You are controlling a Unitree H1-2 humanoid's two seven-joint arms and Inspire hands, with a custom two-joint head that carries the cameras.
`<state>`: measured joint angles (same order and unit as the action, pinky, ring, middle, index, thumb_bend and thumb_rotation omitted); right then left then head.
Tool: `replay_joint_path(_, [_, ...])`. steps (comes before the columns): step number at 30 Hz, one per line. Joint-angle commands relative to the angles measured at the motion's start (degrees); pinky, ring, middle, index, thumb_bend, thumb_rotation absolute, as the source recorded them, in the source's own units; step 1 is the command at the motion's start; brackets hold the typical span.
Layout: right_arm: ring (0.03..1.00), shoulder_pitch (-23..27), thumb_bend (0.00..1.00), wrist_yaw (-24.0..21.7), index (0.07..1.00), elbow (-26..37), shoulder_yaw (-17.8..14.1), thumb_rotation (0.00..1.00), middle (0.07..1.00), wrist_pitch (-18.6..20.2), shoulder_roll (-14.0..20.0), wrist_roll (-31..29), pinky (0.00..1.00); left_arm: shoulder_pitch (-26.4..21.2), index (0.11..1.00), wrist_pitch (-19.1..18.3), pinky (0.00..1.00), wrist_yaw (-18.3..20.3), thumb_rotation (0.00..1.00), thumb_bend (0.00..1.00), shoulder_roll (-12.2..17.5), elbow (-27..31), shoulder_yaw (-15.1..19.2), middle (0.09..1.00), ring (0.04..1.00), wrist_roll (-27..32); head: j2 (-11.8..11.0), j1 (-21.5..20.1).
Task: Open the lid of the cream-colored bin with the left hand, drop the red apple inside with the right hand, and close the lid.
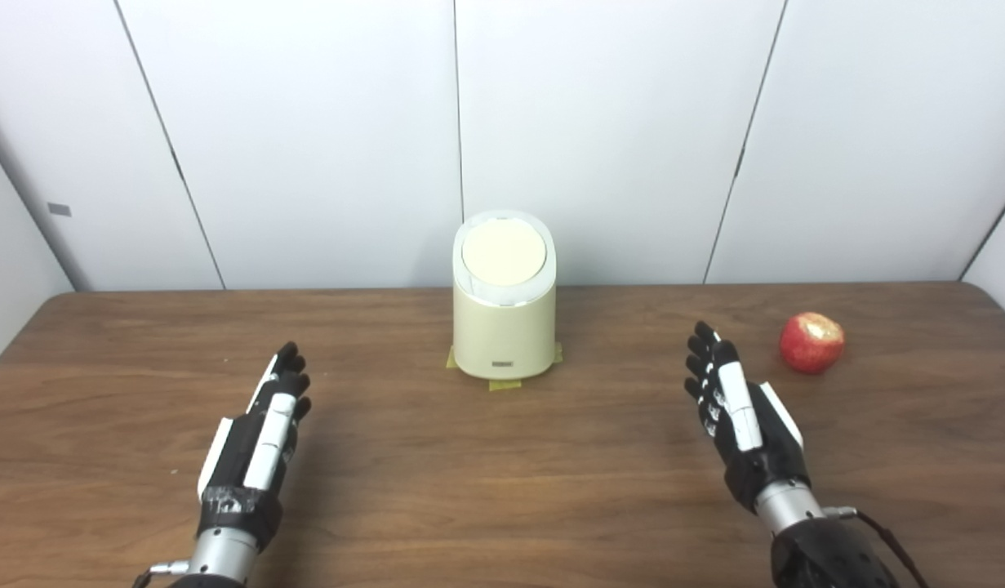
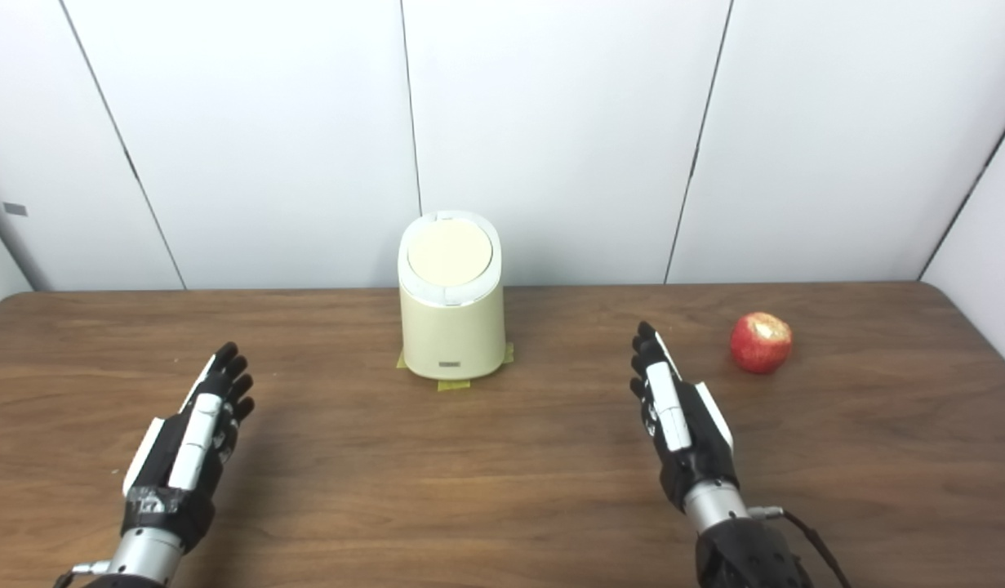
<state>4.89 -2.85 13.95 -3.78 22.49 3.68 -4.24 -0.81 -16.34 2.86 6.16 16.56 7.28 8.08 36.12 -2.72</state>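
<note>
Cream-colored bin [image 1: 504, 314] stands at twelve o'clock on the wooden table [image 1: 486, 482], its lid [image 1: 504, 252] shut, yellow tape [image 1: 504, 384] at its foot probably marking its spot. Left hand [image 1: 261, 433], at eight o'clock, fingers extended together, holds nothing, likely poised for the lid. Right hand [image 1: 743, 420], at four o'clock, equally flat and empty, waits near the red apple [image 1: 811, 342] at two o'clock.

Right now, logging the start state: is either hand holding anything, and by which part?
Nothing is held. The left hand and right hand are open over the table; the apple lies apart from both, and the bin is untouched.
</note>
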Motion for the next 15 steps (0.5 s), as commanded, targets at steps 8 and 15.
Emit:
replay_joint_path(8, [1.0, 1.0, 0.82, 0.6, 1.0, 1.2, -0.1, 0.95, 1.0, -3.4, -0.3, -0.2, 0.99, -12.2, 1.0, -4.1, 0.95, -1.6, 0.48, 0.76, 2.7, 2.0, -1.6, 0.979, 0.94, -5.5, -3.1, 0.3])
replay_joint_path(15, [1.0, 0.9, 0.77, 0.7, 1.0, -0.5, -0.1, 0.94, 1.0, -5.1, -0.9, -0.8, 1.0, -21.3, 1.0, -9.2, 0.95, -1.6, 0.31, 0.93, 5.4, 0.9, -4.4, 0.973, 0.953, -12.1, -5.0, -0.6])
